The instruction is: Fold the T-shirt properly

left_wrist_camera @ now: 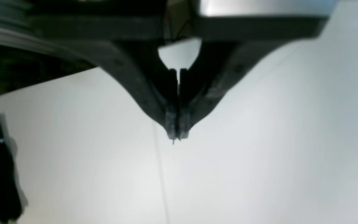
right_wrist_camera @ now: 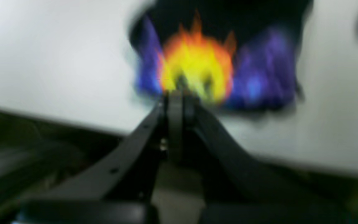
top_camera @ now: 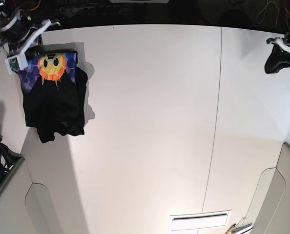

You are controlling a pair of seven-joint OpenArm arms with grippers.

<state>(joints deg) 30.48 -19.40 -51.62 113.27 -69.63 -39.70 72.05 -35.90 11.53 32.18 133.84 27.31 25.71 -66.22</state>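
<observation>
the white table (top_camera: pixel 150 122) is carrying the t-shirt (top_camera: pixel 54 105) at its far corner on the right arm's side, long axis running near to far, smiley-sun print at the far end. no writing is readable. the left gripper (left_wrist_camera: pixel 176 135) is hanging clenched, holding nothing; the right gripper (right_wrist_camera: pixel 176 93) is looking closed too.

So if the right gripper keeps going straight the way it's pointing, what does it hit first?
Most likely the T-shirt: the right gripper, jaws together, points at the orange-yellow print. The wrist view is blurred, so the gap is hard to judge.
</observation>
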